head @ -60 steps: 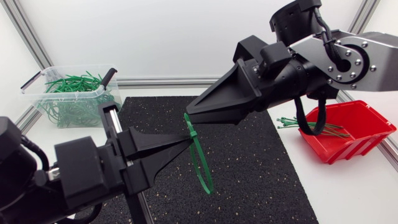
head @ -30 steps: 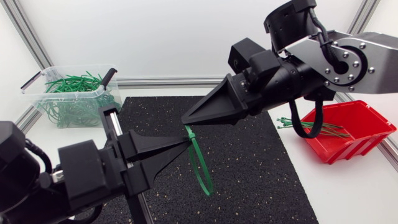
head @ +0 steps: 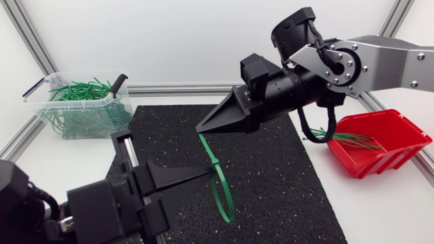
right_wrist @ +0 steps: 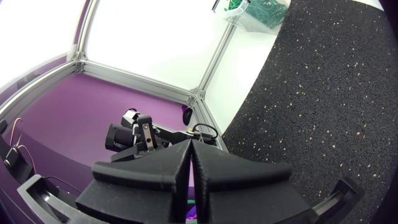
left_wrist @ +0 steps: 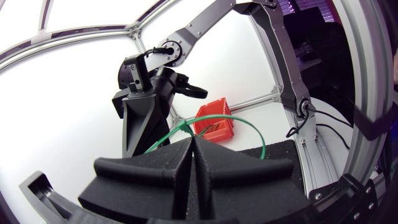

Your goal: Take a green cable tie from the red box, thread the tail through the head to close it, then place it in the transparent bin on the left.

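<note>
A green cable tie [head: 221, 193] hangs as a loop over the black mat [head: 278, 183]. My left gripper [head: 213, 167], low at the front left, is shut on the tie near the top of the loop. The tie's tail runs up to my right gripper [head: 201, 128], which is shut on its end. In the left wrist view the tie [left_wrist: 249, 124] arcs out ahead of my shut left gripper [left_wrist: 191, 138], and the tail leads to the right gripper [left_wrist: 134, 151]. The right wrist view shows its fingers [right_wrist: 155, 168] pressed together. The red box [head: 386, 146] sits at the right, the transparent bin [head: 78, 108] at the back left.
Several green ties [head: 339, 139] lie in the red box and stick out over its left rim. The bin holds a heap of closed green ties [head: 81, 102]. An aluminium frame rail [head: 176, 89] runs along the table's back edge.
My right gripper has swung left and down and shut on the tie's tail. My left arm has moved only a little, and more tail now spans between the two grippers.
</note>
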You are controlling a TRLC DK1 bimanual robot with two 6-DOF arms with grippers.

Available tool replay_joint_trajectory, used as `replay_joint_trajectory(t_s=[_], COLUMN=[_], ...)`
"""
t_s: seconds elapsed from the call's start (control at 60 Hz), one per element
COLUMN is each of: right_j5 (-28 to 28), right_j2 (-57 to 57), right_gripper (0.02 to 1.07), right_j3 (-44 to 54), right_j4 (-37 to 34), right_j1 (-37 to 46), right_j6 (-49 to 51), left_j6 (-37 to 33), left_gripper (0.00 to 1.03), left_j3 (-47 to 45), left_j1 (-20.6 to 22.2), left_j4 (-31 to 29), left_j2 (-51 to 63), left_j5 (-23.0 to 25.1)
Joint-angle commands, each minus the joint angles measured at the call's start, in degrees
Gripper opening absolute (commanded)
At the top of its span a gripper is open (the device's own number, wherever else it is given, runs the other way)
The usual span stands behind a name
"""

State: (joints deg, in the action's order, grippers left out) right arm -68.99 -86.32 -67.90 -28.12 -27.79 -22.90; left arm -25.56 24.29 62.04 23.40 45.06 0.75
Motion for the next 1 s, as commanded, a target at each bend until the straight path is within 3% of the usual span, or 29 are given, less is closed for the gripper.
replay_joint_trajectory(t_s=[0.0,0.05,0.1,0.217,0.283,0.4,0.583,0.717,0.817,0.917,0.983], right_j5=[0.88,1.14,2.28,7.64,12.57,24.08,32.17,37.53,39.20,40.16,40.78], right_j2=[0.72,2.48,3.97,5.64,5.73,6.43,6.52,8.36,10.39,12.67,14.08], right_gripper=[0.08,0.08,0.19,0.78,1.04,1.04,1.04,1.04,1.04,1.04,1.04], right_j3=[1.10,2.60,4.00,6.11,6.81,9.89,12.97,15.34,16.83,18.59,19.73], right_j4=[0.43,1.05,2.10,2.98,2.98,6.59,11.51,15.29,15.90,16.08,15.99], right_j1=[0.28,0.46,0.55,1.51,2.39,2.39,3.18,4.06,4.41,4.59,4.76], right_j6=[0.22,1.19,1.45,3.30,5.40,10.06,11.91,13.14,14.11,14.37,14.90], left_j6=[-0.98,-0.63,0.07,3.50,5.96,10.36,16.16,19.67,22.49,23.19,23.36], left_gripper=[0.04,0.04,0.04,0.04,0.04,0.04,0.04,0.04,0.04,0.04,0.04], left_j3=[-0.39,0.05,0.49,2.51,4.45,9.81,21.15,31.69,41.45,49.45,52.00], left_j1=[0.19,-1.48,-4.21,-15.99,-24.07,-37.26,-55.01,-64.68,-70.39,-73.29,-73.91], left_j4=[0.95,0.77,0.95,1.30,1.48,1.56,2.35,0.68,-6.79,-13.47,-13.55], left_j2=[0.56,0.73,1.79,5.22,7.76,14.18,24.46,31.76,38.44,46.17,50.39], left_j5=[0.65,0.12,0.12,2.15,4.70,6.28,6.54,5.31,4.43,2.76,0.48])
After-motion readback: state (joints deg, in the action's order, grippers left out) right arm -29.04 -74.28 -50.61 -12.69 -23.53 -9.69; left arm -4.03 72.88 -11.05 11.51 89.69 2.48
